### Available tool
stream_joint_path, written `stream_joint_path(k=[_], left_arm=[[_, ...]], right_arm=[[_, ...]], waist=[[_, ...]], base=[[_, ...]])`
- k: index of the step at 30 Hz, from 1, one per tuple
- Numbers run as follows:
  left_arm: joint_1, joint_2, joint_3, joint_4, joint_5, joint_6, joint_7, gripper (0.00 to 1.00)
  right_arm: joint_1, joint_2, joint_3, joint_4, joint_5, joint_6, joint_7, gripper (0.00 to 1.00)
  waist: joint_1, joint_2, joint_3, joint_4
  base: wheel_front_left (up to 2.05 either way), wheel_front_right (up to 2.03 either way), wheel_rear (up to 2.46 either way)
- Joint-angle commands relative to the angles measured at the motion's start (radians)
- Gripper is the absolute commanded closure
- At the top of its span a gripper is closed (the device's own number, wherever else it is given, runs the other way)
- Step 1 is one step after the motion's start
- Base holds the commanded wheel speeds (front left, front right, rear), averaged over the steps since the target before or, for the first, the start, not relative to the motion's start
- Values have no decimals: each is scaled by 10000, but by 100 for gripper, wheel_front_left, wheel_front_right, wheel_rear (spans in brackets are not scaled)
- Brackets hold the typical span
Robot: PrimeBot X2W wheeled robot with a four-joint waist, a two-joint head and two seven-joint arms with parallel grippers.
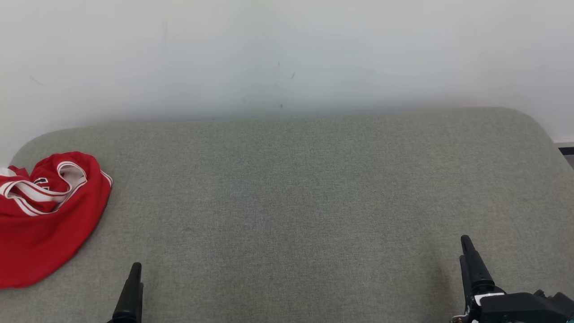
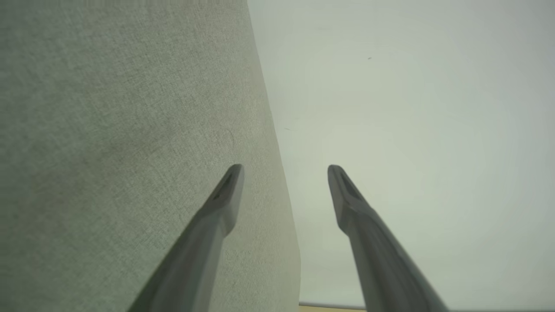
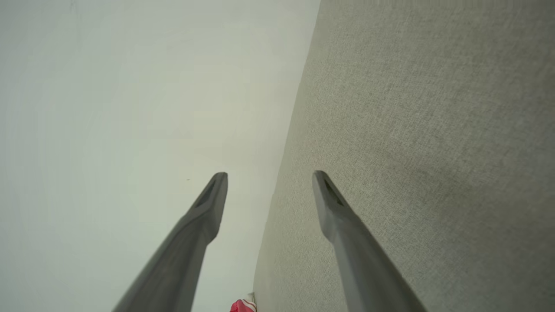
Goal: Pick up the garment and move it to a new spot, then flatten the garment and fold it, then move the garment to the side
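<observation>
Both grippers are spread wide and carry nothing. On the left gripper (image 2: 286,168), in its own wrist view, the two long dark fingers (image 2: 219,208) stand well apart, and nothing is between them. Behind them I see the grey-green padded surface (image 2: 130,108) on one side and the pale wall (image 2: 412,108) on the other. The right gripper (image 3: 269,175) looks the same in its wrist view: fingers released, gap empty, the same cloth and wall behind.

From the head view, the left gripper is at about seven o'clock of the surface, near its front edge, with its tip pointing toward twelve. The right gripper is at about five o'clock, also pointing toward twelve, and a part of its black wrist body shows below it. The two grippers are well apart from each other, and both hover over bare cloth.

The garment (image 1: 49,224) lies at about nine o'clock, at the left end of the surface, near the rounded corner. It is red with white stripes along its openings, and it is crumpled in a heap, not flat and not folded. It is near the left gripper but apart from it, toward ten o'clock from the fingertip. A small red corner of it shows also at the bottom of the right wrist view.
</observation>
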Motion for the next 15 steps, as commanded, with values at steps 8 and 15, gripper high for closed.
stream_joint_path(k=[8,15], left_arm=[[110,62,-126,-300,1986,117,-396,0],[282,41,-233,-402,3379,150,-665,0]], right_arm=[[-78,-22,178,-191,-2139,27,-401,0],[11,-19,323,-118,-3788,30,-665,0]], waist=[[0,0,-68,15],[0,0,-172,49]], base=[[0,0,0],[0,0,0]])
